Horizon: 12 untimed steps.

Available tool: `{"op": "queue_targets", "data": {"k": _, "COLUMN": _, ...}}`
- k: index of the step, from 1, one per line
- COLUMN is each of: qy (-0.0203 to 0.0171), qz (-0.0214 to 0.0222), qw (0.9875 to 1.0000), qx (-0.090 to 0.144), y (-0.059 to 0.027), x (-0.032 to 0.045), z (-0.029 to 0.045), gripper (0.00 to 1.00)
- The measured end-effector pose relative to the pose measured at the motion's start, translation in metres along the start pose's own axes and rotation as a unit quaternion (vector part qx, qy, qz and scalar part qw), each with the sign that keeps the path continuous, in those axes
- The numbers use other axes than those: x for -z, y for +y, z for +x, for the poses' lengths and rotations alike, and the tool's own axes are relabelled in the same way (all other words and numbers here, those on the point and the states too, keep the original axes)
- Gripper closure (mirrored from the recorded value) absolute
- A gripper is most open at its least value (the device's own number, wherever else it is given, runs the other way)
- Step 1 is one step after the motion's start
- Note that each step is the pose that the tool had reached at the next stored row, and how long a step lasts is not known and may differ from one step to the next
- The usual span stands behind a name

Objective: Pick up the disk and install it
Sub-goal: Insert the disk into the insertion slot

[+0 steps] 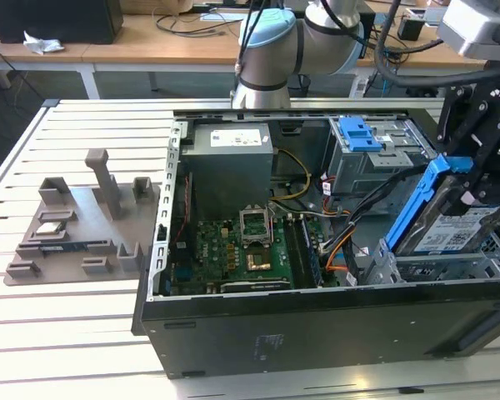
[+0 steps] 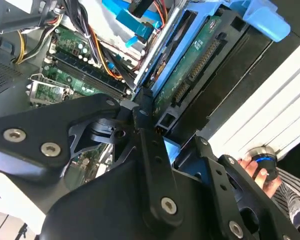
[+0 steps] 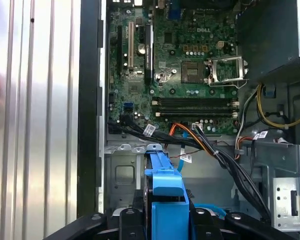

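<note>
**A:** how far along is the arm with the drive job?

**B:** Pick-up looks done to me. The gripper (image 1: 469, 185) has its jaws clamped on the disk (image 1: 452, 229), which hangs tilted just under the tool, off the table.

**A:** so is it installed?

**B:** Not yet, I'd say. The disk's low end is right at the grey drive cage (image 1: 450, 268) below the gripper, inside the open computer case (image 1: 317, 325). It's leaning though, not seated flat, and I can't tell if they touch. In the second wrist view its connector edge looks bare. The motherboard (image 3: 190, 65) sits well beyond the tool.
</note>
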State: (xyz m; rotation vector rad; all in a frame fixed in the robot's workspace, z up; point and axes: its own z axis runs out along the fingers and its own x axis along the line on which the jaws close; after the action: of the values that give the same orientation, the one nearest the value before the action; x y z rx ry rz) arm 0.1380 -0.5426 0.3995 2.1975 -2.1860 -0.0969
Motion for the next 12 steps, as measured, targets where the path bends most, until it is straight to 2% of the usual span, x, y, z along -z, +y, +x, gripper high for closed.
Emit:
{"op": "queue_targets", "data": {"k": 1, "qy": 0.0, "qz": 0.0, "qw": 1.0, "qx": 0.0, "y": 0.0, "x": -0.0005, "z": 0.0, "gripper": 0.56}}
{"op": "queue_targets", "data": {"k": 7, "qy": 0.0, "qz": 0.0, "qw": 1.0, "qx": 0.0, "y": -0.0001, "x": -0.0006, "z": 0.0, "gripper": 0.57}}
{"op": "queue_targets", "data": {"k": 9, "qy": 0.0, "qz": 0.0, "qw": 1.0, "qx": 0.0, "y": 0.0, "x": -0.0007, "z": 0.0, "gripper": 0.7}}
{"op": "queue_targets", "data": {"k": 10, "qy": 0.0, "qz": 0.0, "qw": 1.0, "qx": 0.0, "y": -0.0001, "x": -0.0008, "z": 0.0, "gripper": 0.82}}
{"op": "queue_targets", "data": {"k": 11, "qy": 0.0, "qz": 0.0, "qw": 1.0, "qx": 0.0, "y": -0.0001, "x": -0.0008, "z": 0.0, "gripper": 0.89}}
{"op": "queue_targets", "data": {"k": 12, "qy": 0.0, "qz": 0.0, "qw": 1.0, "qx": 0.0, "y": -0.0001, "x": -0.0008, "z": 0.0, "gripper": 0.89}}
